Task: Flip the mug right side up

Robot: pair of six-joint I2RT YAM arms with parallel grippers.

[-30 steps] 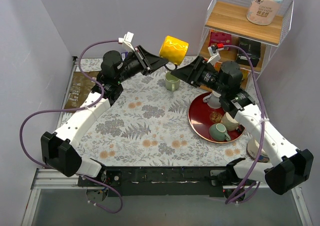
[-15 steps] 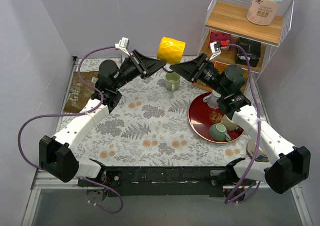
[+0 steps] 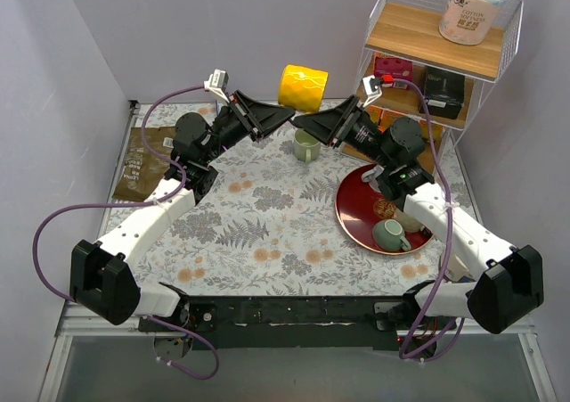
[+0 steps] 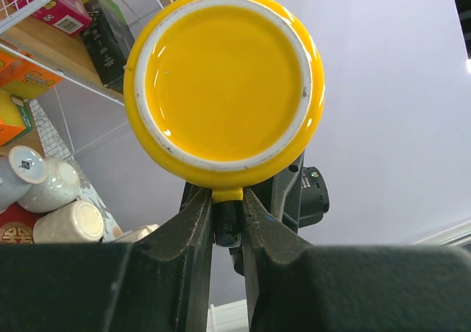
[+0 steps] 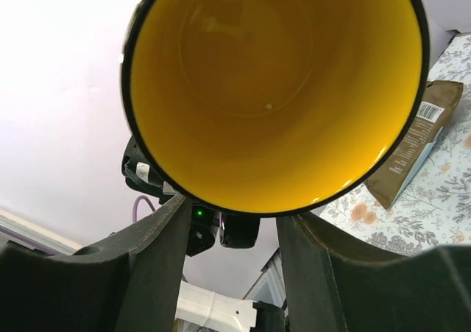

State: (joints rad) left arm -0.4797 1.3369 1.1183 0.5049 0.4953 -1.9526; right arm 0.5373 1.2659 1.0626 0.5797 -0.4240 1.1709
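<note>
I saw the yellow mug [image 3: 303, 87] aloft on its side, base facing left, open mouth facing right.

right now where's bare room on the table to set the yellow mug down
Widest bare patch: mid cloth, between the brown packet on the left, the green cup behind and the red tray on the right. Crowded: the tray, full of cups, and the back right corner by the shelf rack. The mug hangs in the left tool.
</note>
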